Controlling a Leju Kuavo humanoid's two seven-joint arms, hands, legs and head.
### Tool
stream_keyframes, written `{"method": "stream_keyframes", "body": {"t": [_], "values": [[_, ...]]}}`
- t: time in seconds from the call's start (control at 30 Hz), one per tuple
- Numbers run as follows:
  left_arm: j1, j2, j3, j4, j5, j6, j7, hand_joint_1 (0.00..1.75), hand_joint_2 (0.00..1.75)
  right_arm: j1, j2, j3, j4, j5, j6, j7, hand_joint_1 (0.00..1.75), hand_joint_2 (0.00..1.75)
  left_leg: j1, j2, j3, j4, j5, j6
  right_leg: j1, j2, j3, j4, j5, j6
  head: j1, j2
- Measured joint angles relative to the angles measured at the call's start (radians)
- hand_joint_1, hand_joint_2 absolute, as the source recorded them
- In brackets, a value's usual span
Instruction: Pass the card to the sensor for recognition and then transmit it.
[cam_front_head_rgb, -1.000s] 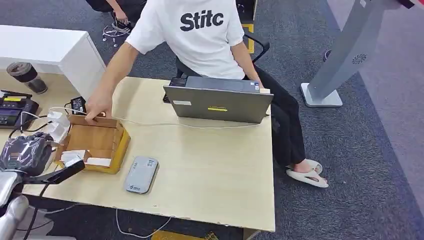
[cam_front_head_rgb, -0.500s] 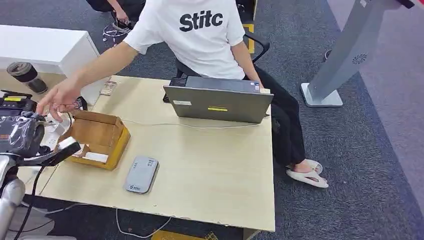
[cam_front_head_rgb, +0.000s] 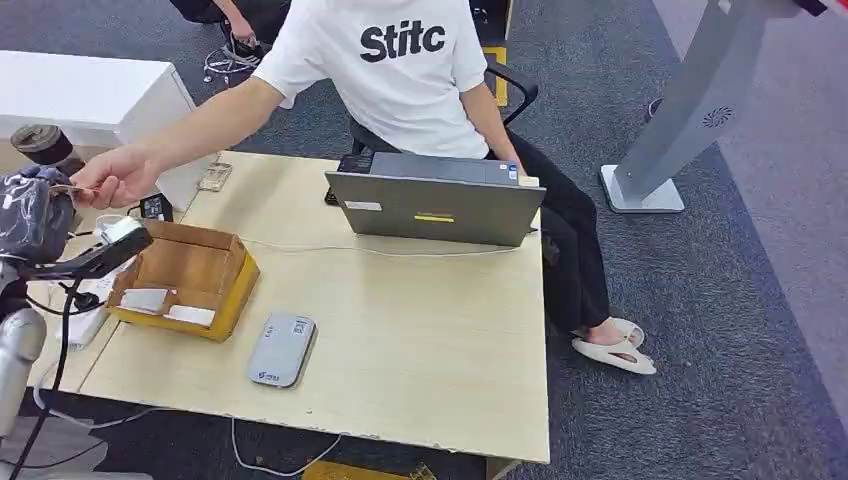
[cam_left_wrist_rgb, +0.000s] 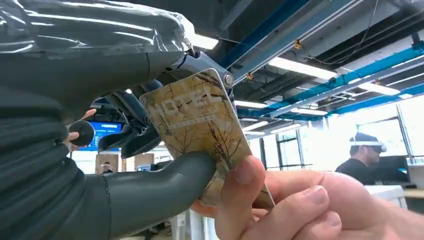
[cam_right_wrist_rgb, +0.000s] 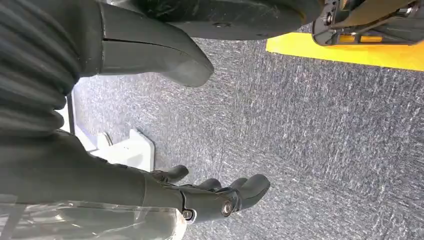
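Since a second ago we see the person's hand (cam_front_head_rgb: 110, 176) leave the cardboard box (cam_front_head_rgb: 186, 276) and meet our raised left hand (cam_front_head_rgb: 35, 215); both pinch the hotel card (cam_left_wrist_rgb: 200, 125). Right hand (cam_right_wrist_rgb: 200, 192) hangs over carpet, fingers loosely apart, holding nothing.

A tan card (cam_left_wrist_rgb: 200, 120) patterned with brown branches, a yellow-brown box (cam_front_head_rgb: 190, 280), a grey sensor (cam_front_head_rgb: 283, 349).

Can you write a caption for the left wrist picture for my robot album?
The left hand holds a gold patterned card while a person's hand pinches its other end.
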Motion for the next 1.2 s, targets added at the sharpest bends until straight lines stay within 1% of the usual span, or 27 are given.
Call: {"method": "stream_keyframes", "body": {"t": [0.03, 0.07, 0.13, 0.2, 0.33, 0.37, 0.5, 0.57, 0.67, 0.73, 0.87, 0.9, 0.97, 1.13, 1.17, 1.2], "values": [[-0.010, 0.000, -0.002, 0.002, 0.001, -0.004, 0.001, 0.86, 1.75, 0.000, 0.000, 0.000, 0.000, 0.000, 0.000, 0.000, 0.00, 1.75, 0.000, 0.001, 0.000, 0.000, 0.000, 0.000, 0.000, 0.001, 0.000, 0.000, 0.000, 0.000, 0.000, 0.000], [-0.019, 0.000, -0.005, 0.003, 0.003, -0.007, 0.004, 0.00, 1.75, 0.000, 0.000, 0.000, 0.000, 0.000, 0.000, 0.000, 0.00, 1.75, 0.000, 0.001, 0.000, 0.000, 0.000, 0.000, 0.000, 0.002, 0.000, 0.000, 0.000, 0.000, 0.000, 0.000], [-0.031, -0.002, -0.008, 0.007, 0.006, 0.006, 0.019, 0.00, 1.75, 0.000, 0.000, 0.000, 0.000, 0.001, 0.000, 0.000, 0.00, 1.75, 0.000, 0.002, 0.000, 0.000, 0.000, 0.000, 0.000, 0.003, 0.000, 0.000, 0.000, 0.000, 0.000, 0.000], [-0.033, -0.009, -0.008, 0.010, 0.007, 0.053, 0.038, 0.00, 1.75, 0.000, 0.000, 0.001, 0.000, 0.002, 0.000, 0.003, 0.00, 1.75, 0.000, 0.002, 0.000, 0.000, 0.000, 0.000, 0.000, 0.002, 0.000, 0.000, 0.000, 0.000, 0.000, 0.000], [-0.021, -0.029, -0.007, 0.015, 0.022, 0.124, 0.065, 0.00, 1.75, -0.001, 0.000, 0.004, 0.000, 0.001, -0.005, 0.006, 0.00, 1.75, 0.000, 0.001, 0.000, 0.000, 0.000, 0.000, 0.000, 0.001, 0.000, 0.000, 0.000, 0.000, 0.000, 0.000], [-0.017, -0.032, -0.006, 0.015, 0.026, 0.135, 0.067, 0.00, 1.75, -0.001, 0.000, 0.004, 0.000, 0.001, -0.007, 0.006, 0.00, 1.75, 0.000, 0.001, 0.000, 0.000, 0.000, 0.000, 0.000, 0.002, 0.000, 0.000, 0.000, 0.000, 0.000, 0.000], [0.030, -0.050, 0.026, 0.009, 0.063, 0.219, 0.068, 0.00, 1.75, 0.000, 0.000, 0.004, 0.000, 0.000, -0.013, 0.006, 0.00, 1.75, 0.000, 0.002, 0.000, 0.000, 0.000, 0.000, 0.000, 0.002, 0.000, 0.000, 0.000, 0.000, 0.000, 0.000], [0.066, -0.058, 0.057, -0.009, 0.091, 0.260, 0.051, 0.00, 1.75, 0.000, 0.000, 0.004, 0.002, 0.000, -0.014, 0.006, 0.00, 1.75, 0.000, 0.002, 0.000, 0.000, 0.000, 0.000, 0.000, 0.002, 0.000, 0.000, 0.000, 0.000, 0.000, 0.000], [0.152, -0.084, 0.112, -0.072, 0.193, 0.338, -0.023, 0.00, 1.75, 0.000, 0.000, 0.004, 0.002, -0.005, -0.016, 0.004, 0.00, 1.75, -0.001, 0.002, 0.000, 0.000, -0.001, 0.000, 0.000, 0.002, 0.000, 0.000, 0.000, 0.000, 0.000, 0.000], [0.214, -0.116, 0.155, -0.119, 0.257, 0.366, -0.078, 0.00, 1.75, 0.000, 0.000, 0.004, 0.002, -0.007, -0.017, 0.003, 0.00, 1.75, -0.001, 0.003, 0.000, 0.000, -0.001, 0.001, 0.000, 0.003, 0.000, 0.000, -0.001, 0.000, 0.000, 0.000], [0.355, -0.200, 0.235, -0.229, 0.400, 0.407, -0.185, 0.00, 1.75, 0.000, 0.000, 0.004, 0.003, -0.021, -0.011, 0.003, 0.00, 1.75, -0.001, 0.003, -0.001, 0.000, -0.002, 0.001, 0.000, 0.003, 0.000, -0.001, -0.001, 0.001, 0.000, 0.000], [0.389, -0.230, 0.254, -0.259, 0.447, 0.422, -0.218, 0.00, 1.75, 0.000, 0.000, 0.004, 0.003, -0.021, -0.006, 0.002, 0.00, 1.75, -0.001, 0.003, -0.001, 0.000, -0.002, 0.001, -0.001, 0.003, 0.000, -0.001, -0.001, 0.001, 0.000, 0.000], [0.443, -0.276, 0.279, -0.299, 0.473, 0.434, -0.248, 0.00, 1.75, 0.001, -0.001, 0.004, 0.003, -0.021, 0.005, 0.000, 0.00, 1.75, -0.001, 0.002, -0.001, 0.000, -0.002, 0.001, -0.001, 0.002, 0.000, -0.001, -0.001, 0.001, 0.000, 0.000], [0.498, -0.332, 0.313, -0.354, 0.504, 0.427, -0.265, 0.00, 1.75, 0.001, -0.001, 0.004, 0.002, -0.023, 0.005, -0.002, 0.00, 1.75, -0.001, 0.000, -0.001, 0.000, -0.002, 0.001, -0.001, 0.000, 0.002, -0.001, -0.001, 0.001, 0.000, 0.000], [0.515, -0.356, 0.325, -0.368, 0.529, 0.422, -0.286, 0.00, 1.75, 0.001, -0.001, 0.004, 0.001, -0.026, 0.004, -0.005, 0.00, 1.75, -0.001, 0.001, 0.000, 0.000, -0.002, 0.001, -0.001, 0.001, 0.002, -0.001, -0.001, 0.001, 0.000, 0.000], [0.534, -0.379, 0.341, -0.384, 0.560, 0.417, -0.321, 0.00, 1.75, 0.002, -0.001, 0.003, 0.001, -0.032, 0.004, -0.008, 0.00, 1.75, -0.001, 0.002, 0.001, 0.000, -0.002, 0.001, -0.001, 0.002, 0.002, -0.001, -0.001, 0.001, 0.000, 0.000]]}}
